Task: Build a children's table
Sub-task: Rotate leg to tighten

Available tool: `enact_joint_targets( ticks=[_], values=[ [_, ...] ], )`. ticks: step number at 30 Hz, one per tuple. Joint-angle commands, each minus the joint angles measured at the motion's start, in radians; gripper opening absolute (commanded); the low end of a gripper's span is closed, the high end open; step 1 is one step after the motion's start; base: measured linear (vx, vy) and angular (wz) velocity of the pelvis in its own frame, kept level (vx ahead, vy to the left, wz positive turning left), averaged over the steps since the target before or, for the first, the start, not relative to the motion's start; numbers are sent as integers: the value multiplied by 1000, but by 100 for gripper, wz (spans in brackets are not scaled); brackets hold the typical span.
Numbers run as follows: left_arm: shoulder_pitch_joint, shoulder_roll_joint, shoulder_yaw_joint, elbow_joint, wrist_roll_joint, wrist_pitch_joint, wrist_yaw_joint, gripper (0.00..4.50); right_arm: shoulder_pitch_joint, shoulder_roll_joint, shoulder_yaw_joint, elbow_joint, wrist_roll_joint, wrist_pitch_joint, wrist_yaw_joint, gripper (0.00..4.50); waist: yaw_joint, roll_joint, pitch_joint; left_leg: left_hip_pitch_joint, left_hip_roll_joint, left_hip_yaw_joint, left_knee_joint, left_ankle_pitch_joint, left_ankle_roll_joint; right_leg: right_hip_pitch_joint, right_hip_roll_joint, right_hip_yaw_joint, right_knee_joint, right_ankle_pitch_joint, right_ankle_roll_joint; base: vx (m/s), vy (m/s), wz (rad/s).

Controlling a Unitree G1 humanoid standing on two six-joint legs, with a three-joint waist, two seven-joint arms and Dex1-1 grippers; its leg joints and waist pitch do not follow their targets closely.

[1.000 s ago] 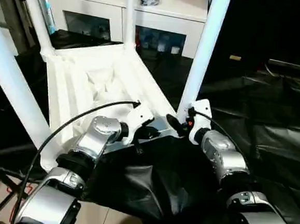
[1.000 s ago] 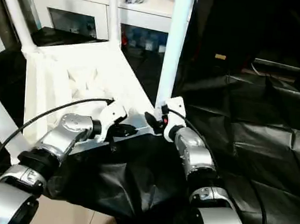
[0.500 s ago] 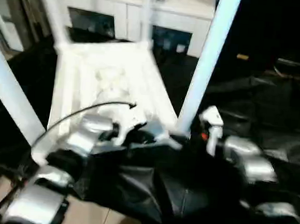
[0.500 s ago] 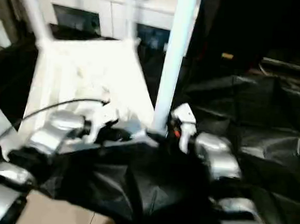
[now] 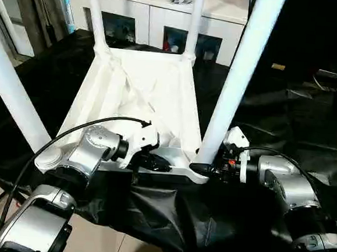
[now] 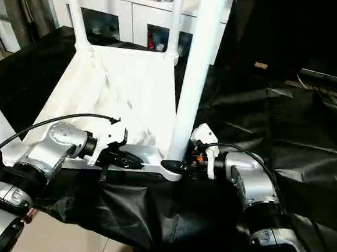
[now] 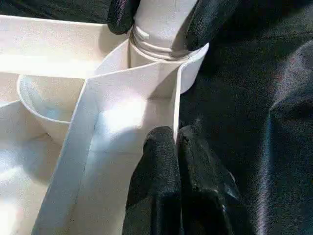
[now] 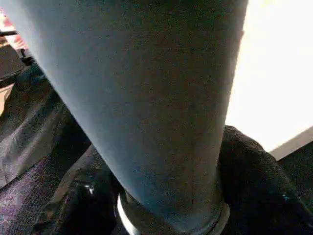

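The white tabletop (image 5: 142, 95) lies upside down on black cloth, ribbed underside up. Four white legs stand in its corner sockets: the near right leg (image 5: 236, 79), the near left leg (image 5: 10, 96) and two far legs (image 5: 95, 15) (image 5: 194, 17). My left gripper (image 5: 159, 163) is shut on the thin near rim of the tabletop (image 7: 178, 103), close to the near right corner. My right gripper (image 5: 203, 168) sits at the base of the near right leg (image 8: 161, 98), its fingers (image 7: 210, 19) pressed against both sides just above the socket.
A white cabinet (image 5: 160, 8) with glass doors stands behind the table. Crumpled black cloth (image 5: 298, 113) covers the surface to the right and front. Bare floor (image 5: 90, 236) shows at the front left. A black cable (image 5: 68, 135) loops over my left forearm.
The camera has shifted and tilted. My right gripper has come in to the near right leg's base and narrowed around it. My left gripper has kept its hold on the rim.
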Motion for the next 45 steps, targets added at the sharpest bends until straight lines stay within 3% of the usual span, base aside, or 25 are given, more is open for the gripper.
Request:
enact_joint_targets(
  ticks=[1, 6, 8, 9, 10, 13, 18, 20, 21, 22, 27, 30, 33, 34, 35, 37, 38, 40, 45],
  values=[
    [-17, -30, -1, 13, -2, 12, 65, 0, 37, 47, 86, -21, 31, 27, 89, 250, 0, 2, -52, 3, 24, -3, -58, -231, 41, 50, -41, 29, -62, -154, -250, 0, 0, 0],
    [-25, -49, 16, 26, 7, 32, 150, 0, 9, 109, 20, 42, 23, 12, -77, 250, -4, 5, -47, 3, 23, -5, -64, -265, 24, 48, -42, 29, -67, -219, -235, 0, 0, 0],
    [-25, -68, 21, 22, 16, 53, 207, 0, -20, 150, -3, 109, -13, 34, -229, 249, -11, 5, -41, 7, 22, -8, -68, -322, 5, 42, -44, 28, -79, -338, -208, 0, 0, 0],
    [-25, -68, 21, 22, 16, 53, 207, 0, -20, 150, -3, 109, -13, 34, -229, 249, -20, 4, -41, 3, 20, -15, -71, -337, -11, 43, -47, 28, -82, -402, -185, 0, 0, 0],
    [-22, -91, 24, 11, 24, 78, 261, 0, -43, 186, -20, 170, -41, 38, -357, 249, -27, 7, -41, 5, 19, -19, -73, -348, -26, 40, -48, 28, -86, -439, -168, 0, 0, 0],
    [-11, -130, 23, -16, 33, 110, 325, 0, -68, 243, -40, 230, -58, 51, -494, 249, -47, 4, -40, 7, 14, -23, -72, -385, -23, 34, -44, 26, -97, -488, -145, 0, 0, 0],
    [16, -184, 13, -77, 37, 158, 387, 0, -111, 332, -82, 315, -66, 73, -688, 249, -57, 1, -41, 6, 14, -21, -71, -390, -9, 30, -41, 27, -99, -468, -151, 0, 0, 0],
    [30, -201, 3, -108, 39, 175, 402, 0, -129, 359, -85, 351, -71, 56, -730, 249, -63, 4, -40, -2, 16, -25, -75, -375, -14, 33, -43, 27, -93, -449, -157, 0, 0, 0],
    [38, -209, -3, -127, 37, 183, 403, 0, -133, 366, -78, 364, -73, 22, -712, 249, -64, 7, -40, 0, 15, -25, -75, -384, -15, 32, -42, 25, -95, -449, -154, 0, 0, 0],
    [42, -211, -5, -134, 35, 185, 400, 0, -135, 369, -77, 366, -67, 7, -694, 284, -66, 3, -42, 2, 16, -25, -73, -395, -14, 31, -41, 25, -95, -436, -157, 0, 0, 0],
    [40, -201, -4, -135, 36, 189, 400, 0, -146, 365, -108, 362, -40, 10, -672, 333, -60, 4, -46, 4, 16, -18, -71, -360, 0, 33, -37, 30, -87, -328, -190, 0, 0, 0],
    [35, -183, -1, -132, 30, 178, 380, 0, -143, 341, -88, 338, -56, -22, -626, 347, -58, 4, -45, 0, 15, -17, -71, -347, 7, 38, -38, 29, -84, -311, -195, 0, 0, 0],
    [35, -150, -4, -130, 24, 157, 329, 0, -110, 291, -44, 261, -28, -70, -424, 347, -53, 2, -45, -1, 16, -18, -70, -351, 19, 41, -40, 29, -89, -334, -183, 0, 0, 0],
    [34, -144, -4, -129, 22, 153, 317, 0, -101, 282, -36, 240, -19, -78, -383, 347, -52, 2, -47, 0, 17, -16, -69, -333, 25, 40, -40, 31, -85, -298, -192, 0, 0, 0],
    [32, -133, -5, -125, 20, 148, 299, 0, -85, 262, -23, 206, -4, -78, -320, 347, -51, 7, -48, -1, 17, -16, -68, -311, 31, 43, -39, 31, -80, -257, -206, 0, 0, 0],
    [28, -122, -4, -116, 20, 142, 283, 0, -68, 239, -7, 173, 7, -72, -259, 347, -49, 4, -52, 0, 17, -12, -63, -273, 45, 45, -37, 31, -72, -176, -233, 0, 0, 0],
    [26, -115, -4, -111, 20, 138, 274, 0, -59, 226, 3, 154, 13, -66, -225, 347, -48, 1, -53, -5, 16, -13, -62, -243, 56, 53, -36, 29, -67, -134, -247, 0, 0, 0],
    [10, -92, 0, -79, 21, 114, 243, 0, -29, 178, 29, 97, 32, -32, -121, 347, -40, 3, -52, -3, 18, -9, -58, -214, 72, 54, -35, 28, -63, -97, -261, 0, 0, 0],
    [-16, -59, 7, -25, 20, 74, 183, 0, 12, 111, 58, 20, 54, 21, 12, 347, -18, 3, -50, 3, 22, -5, -58, -229, 67, 51, -38, 27, -65, -146, -259, 0, 0, 0]
  ],
)
